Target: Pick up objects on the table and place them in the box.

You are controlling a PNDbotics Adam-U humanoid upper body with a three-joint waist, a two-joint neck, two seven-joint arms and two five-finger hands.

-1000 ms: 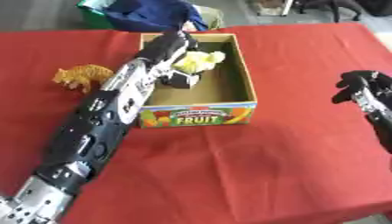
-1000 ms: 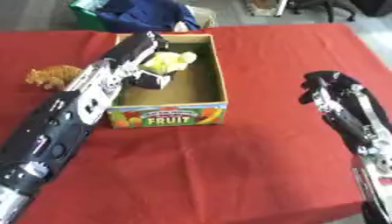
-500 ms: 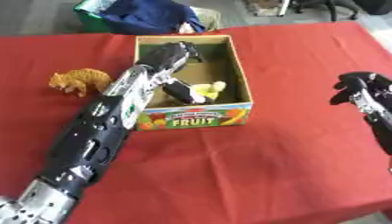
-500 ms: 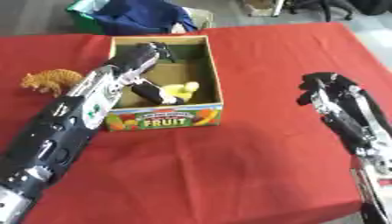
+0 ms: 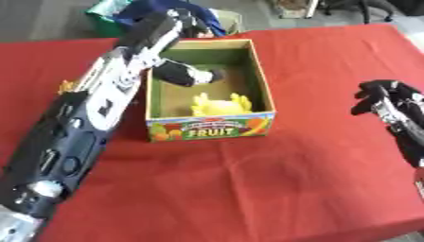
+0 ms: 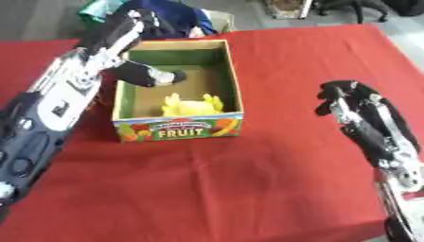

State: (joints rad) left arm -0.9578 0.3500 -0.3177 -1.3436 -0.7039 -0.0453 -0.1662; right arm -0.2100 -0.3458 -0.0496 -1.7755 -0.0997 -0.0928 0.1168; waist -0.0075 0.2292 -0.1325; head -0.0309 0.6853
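Fingers: the left hand is lifted above the box's far left corner; its fingers are open. The right hand idles at the right, fingers curled, holding nothing.
Change: a second ago the left hand was down inside the box with the yellow toy; now the arm has risen and the toy lies released.
Meaning: one object looks delivered.
Yellow toy: near the box's front wall, long axis left to right.
Left hand's black-and-white finger: behind it, angled toward the far left.
Remaining: an orange shape on the red tabletop, left of the box, mostly hidden by the arm.
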